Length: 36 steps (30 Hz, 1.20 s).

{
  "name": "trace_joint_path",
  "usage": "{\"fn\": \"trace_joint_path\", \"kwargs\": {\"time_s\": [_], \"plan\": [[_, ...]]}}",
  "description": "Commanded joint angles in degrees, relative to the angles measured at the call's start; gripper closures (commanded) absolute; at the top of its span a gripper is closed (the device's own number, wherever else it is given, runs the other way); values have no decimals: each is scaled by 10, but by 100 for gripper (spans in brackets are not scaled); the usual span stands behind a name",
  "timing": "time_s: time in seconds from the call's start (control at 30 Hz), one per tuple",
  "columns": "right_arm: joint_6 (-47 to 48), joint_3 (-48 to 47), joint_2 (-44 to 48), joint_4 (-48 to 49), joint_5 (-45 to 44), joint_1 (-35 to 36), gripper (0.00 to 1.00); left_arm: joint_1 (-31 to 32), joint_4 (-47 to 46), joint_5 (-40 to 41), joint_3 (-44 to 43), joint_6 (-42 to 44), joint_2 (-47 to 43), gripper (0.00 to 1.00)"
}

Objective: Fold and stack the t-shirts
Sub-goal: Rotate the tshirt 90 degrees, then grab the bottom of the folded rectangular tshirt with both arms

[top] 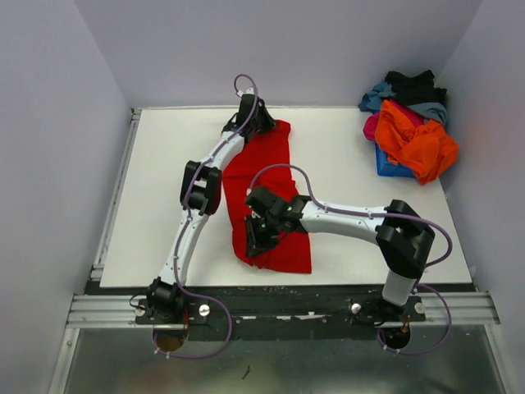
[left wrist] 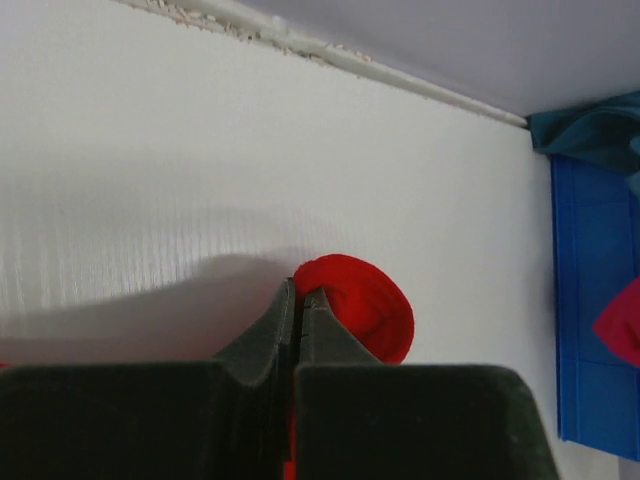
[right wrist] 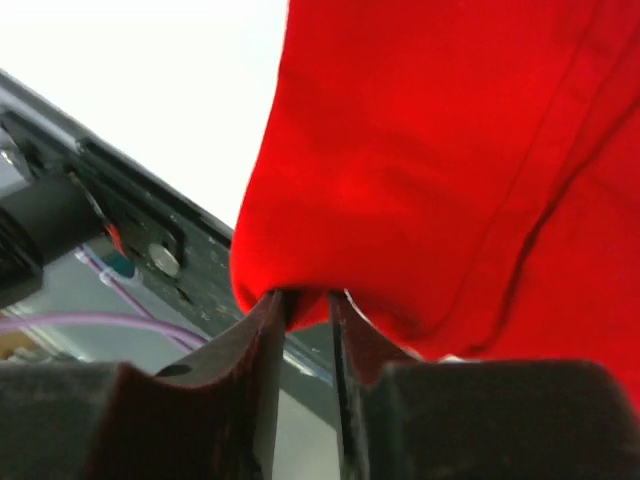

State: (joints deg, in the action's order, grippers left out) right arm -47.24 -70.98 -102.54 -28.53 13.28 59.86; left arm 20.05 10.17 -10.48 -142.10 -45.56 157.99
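The bright red t-shirt (top: 267, 193) lies in a long strip from the table's far middle to its near edge. My left gripper (top: 256, 119) is shut on the red t-shirt's far end, which bulges past the fingertips in the left wrist view (left wrist: 370, 305). My right gripper (top: 256, 238) is opening at the red cloth's near left edge; in the right wrist view the cloth (right wrist: 440, 150) is at the fingertips (right wrist: 268, 320). The other t-shirts are heaped at the far right, orange (top: 417, 139) on top, with black (top: 414, 84), grey-blue (top: 379, 96) and magenta (top: 372, 125).
A blue plastic bin (top: 387, 164) sits under the heap at the far right; it also shows in the left wrist view (left wrist: 590, 300). White walls enclose the table on three sides. A dark metal rail (top: 279, 308) runs along the near edge.
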Motion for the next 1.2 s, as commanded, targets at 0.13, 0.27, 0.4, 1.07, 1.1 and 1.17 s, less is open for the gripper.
{"fn": "trace_joint_path", "kwargs": {"time_s": [0.13,0.27,0.4,1.07,1.1,1.17], "plan": [[92,-7,58,-25,-12,2,26,-12,-127,32,-28,-74,34,100],[113,-8,88,-33,0,-30,26,-11,-176,18,-28,-104,51,100],[143,0,131,-35,-16,-58,25,-9,-198,13,-39,-131,73,100],[186,141,223,-21,-62,-227,28,-82,-134,-65,38,13,-99,25],[189,148,225,-20,-59,-229,28,-84,-120,-74,65,21,-126,26],[189,167,232,-13,-52,-231,30,-90,-85,-82,157,40,-198,25]]}}
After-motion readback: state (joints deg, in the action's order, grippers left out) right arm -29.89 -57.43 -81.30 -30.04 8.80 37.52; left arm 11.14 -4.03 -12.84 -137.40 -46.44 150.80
